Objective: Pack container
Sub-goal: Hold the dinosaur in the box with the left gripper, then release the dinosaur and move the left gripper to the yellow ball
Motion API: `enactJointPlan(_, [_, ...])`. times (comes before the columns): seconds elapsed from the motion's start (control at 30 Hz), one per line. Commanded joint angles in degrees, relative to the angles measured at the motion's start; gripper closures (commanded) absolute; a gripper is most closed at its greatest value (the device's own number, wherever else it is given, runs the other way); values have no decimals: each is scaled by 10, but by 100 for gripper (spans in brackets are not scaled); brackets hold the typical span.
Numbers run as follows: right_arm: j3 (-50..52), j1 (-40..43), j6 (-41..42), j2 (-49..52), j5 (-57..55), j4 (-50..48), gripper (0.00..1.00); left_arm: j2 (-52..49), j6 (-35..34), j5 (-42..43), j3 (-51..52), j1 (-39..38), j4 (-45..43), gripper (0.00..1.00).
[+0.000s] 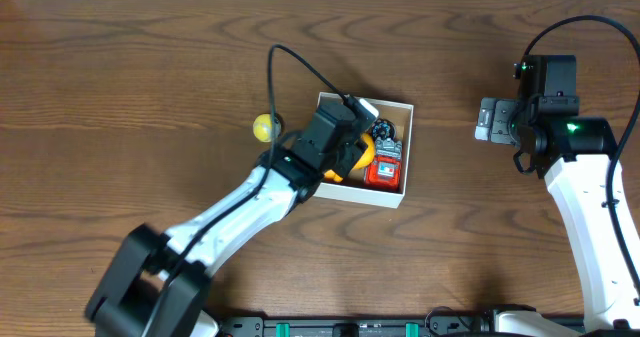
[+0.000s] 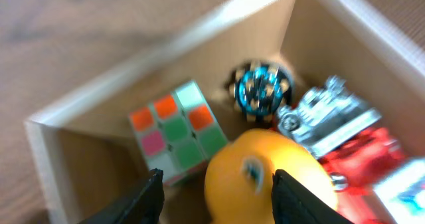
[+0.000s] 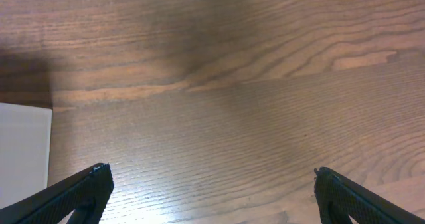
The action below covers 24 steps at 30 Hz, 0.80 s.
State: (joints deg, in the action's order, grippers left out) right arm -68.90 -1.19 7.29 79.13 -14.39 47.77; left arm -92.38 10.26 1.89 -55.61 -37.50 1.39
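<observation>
Container (image 1: 372, 196) sits mid-counter, a touch toward the right edge, and it's crowded: orange toy (image 2: 265, 177), puzzle cube (image 2: 176, 131), blue-and-black round gadget (image 2: 259, 90) and silver-and-red toy (image 2: 329, 117) are all inside. Left gripper (image 2: 218, 197) hangs over it, fingers spread, not pinching. Only the left wrist view shows the cube. Only the overhead view catches a yellow ball (image 1: 264, 127) on the wood beside the box's left wall. Right gripper (image 3: 212, 194) is spread wide over bare wood toward the right edge.
</observation>
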Motion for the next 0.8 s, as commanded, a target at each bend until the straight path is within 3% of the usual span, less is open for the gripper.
enactJointPlan(0.0, [-6,5,10,-1,-4,0,1,46,-6,-11,10,5,6,47])
enactJointPlan(0.2, [-6,5,10,-1,-4,0,1,86,-5,-34,10,6,17,46])
enactJointPlan(0.27, [-6,5,10,-1,-4,0,1,85,-11,-75,10,10,27,38])
enactJointPlan(0.4, [-6,5,10,-1,-4,0,1,83,-40,-154,10,36,55,36])
enactJointPlan(0.53, [-6,5,10,-1,-4,0,1,83,-78,-165,10,90,68,16])
enactJointPlan(0.77, [-6,5,10,-1,-4,0,1,71,-125,-143,10,182,67,5])
